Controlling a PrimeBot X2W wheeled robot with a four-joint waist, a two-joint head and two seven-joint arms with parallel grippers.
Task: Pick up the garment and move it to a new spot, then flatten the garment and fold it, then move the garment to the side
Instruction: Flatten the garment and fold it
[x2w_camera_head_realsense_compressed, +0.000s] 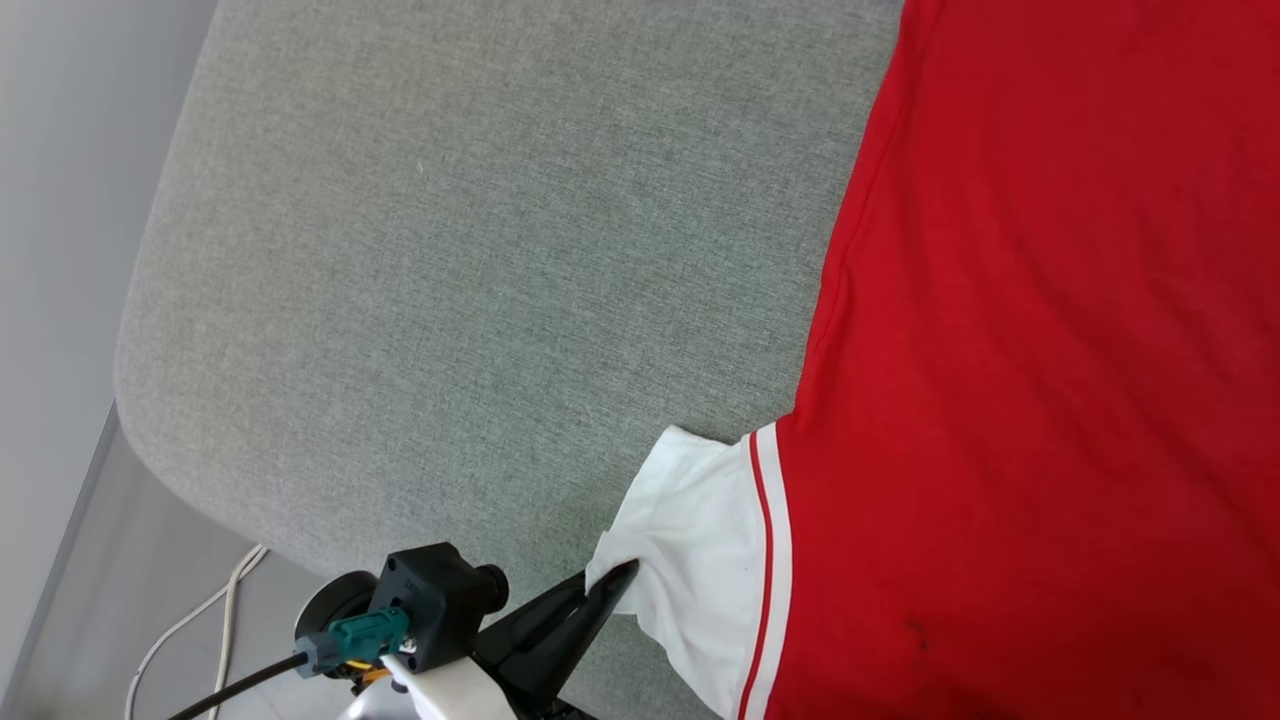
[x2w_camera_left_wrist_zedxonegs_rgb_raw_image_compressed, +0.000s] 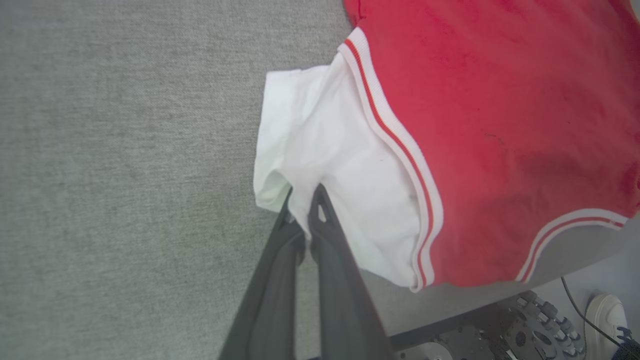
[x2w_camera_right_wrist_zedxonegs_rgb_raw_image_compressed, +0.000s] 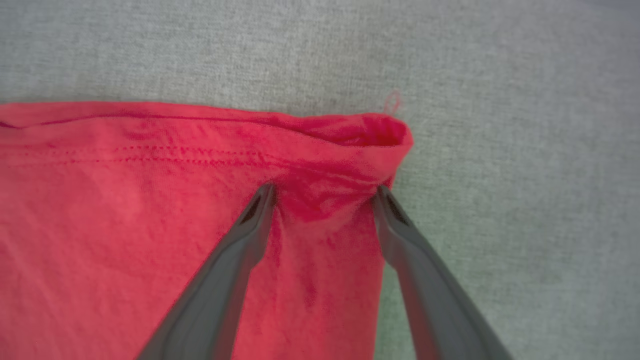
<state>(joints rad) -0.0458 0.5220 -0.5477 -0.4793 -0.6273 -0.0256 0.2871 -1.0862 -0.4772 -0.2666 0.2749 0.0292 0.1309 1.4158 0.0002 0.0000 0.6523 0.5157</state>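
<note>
The red garment (x2w_camera_head_realsense_compressed: 1050, 350) lies spread on the grey cushion, plain red side up with its print hidden. Its white sleeve (x2w_camera_head_realsense_compressed: 700, 540), with red-and-white trim, points toward the cushion's left side. My left gripper (x2w_camera_head_realsense_compressed: 610, 585) is shut on the sleeve's outer edge; in the left wrist view the two fingers (x2w_camera_left_wrist_zedxonegs_rgb_raw_image_compressed: 304, 192) pinch a fold of the white sleeve (x2w_camera_left_wrist_zedxonegs_rgb_raw_image_compressed: 325, 145). In the right wrist view, my right gripper (x2w_camera_right_wrist_zedxonegs_rgb_raw_image_compressed: 325, 192) stands open, both fingertips pressed on the red cloth (x2w_camera_right_wrist_zedxonegs_rgb_raw_image_compressed: 125, 225) just behind the hem corner (x2w_camera_right_wrist_zedxonegs_rgb_raw_image_compressed: 385, 130), with fabric bunched between them.
The grey upholstered surface (x2w_camera_head_realsense_compressed: 480, 250) runs left to a rounded edge, with pale floor and a white cable (x2w_camera_head_realsense_compressed: 220, 610) beyond. In the left wrist view, dark robot base parts (x2w_camera_left_wrist_zedxonegs_rgb_raw_image_compressed: 540, 320) and a person's white shoe (x2w_camera_left_wrist_zedxonegs_rgb_raw_image_compressed: 607, 315) sit below the cushion's edge.
</note>
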